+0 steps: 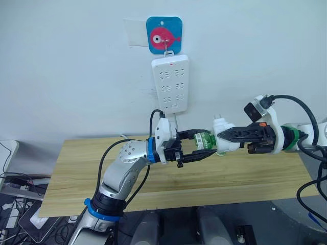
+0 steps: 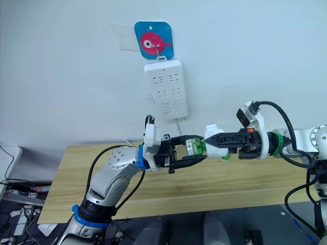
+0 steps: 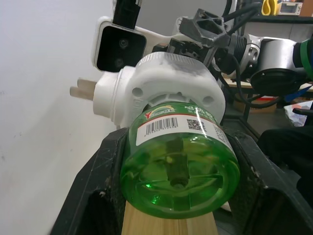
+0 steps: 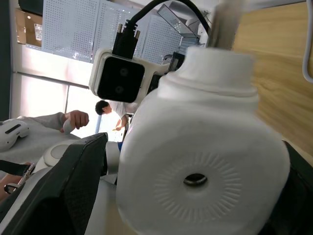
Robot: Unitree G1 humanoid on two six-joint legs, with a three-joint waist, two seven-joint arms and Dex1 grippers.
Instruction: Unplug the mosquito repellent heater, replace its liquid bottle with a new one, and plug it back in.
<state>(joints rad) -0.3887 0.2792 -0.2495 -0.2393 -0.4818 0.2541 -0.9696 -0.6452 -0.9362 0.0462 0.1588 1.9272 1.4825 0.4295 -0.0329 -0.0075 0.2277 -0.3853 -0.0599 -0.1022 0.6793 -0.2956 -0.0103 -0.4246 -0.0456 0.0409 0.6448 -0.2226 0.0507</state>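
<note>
**Mid-air bottle swap over the worktop**

Start with the big picture: a pale wooden worktop [image 1: 92,168] runs across the scene against a white wall, and up on that wall hangs the white power strip [image 1: 170,83] from a blue fish hook [image 1: 164,34], all its sockets bare. So the heater is unplugged, that step looks done.

Now the action, held in the air well above the worktop, below the strip. The right gripper [image 1: 228,136] comes in from the right with its fingers open around the mosquito repellent heater [image 1: 223,133], white body between them, plug prongs pointing up toward the wall. In the right wrist view the round vent hole stares straight back from the heater's face.

Meeting it from the left, the left gripper [image 1: 200,148] has its fingers closed around a green bottle [image 1: 205,141], one above and one below. In the left wrist view the bottle's base fills the foreground, barcode label on top, its neck end seated in the heater's socket.

My read: this is the bottle exchange itself. Whether this one is coming out or going in, I can't tell; a second green bottle stands on the worktop, partly hidden behind the heater.

Next move, as I judge it: the right fingers close on the heater and turn it while the left gripper holds the bottle still.
</note>
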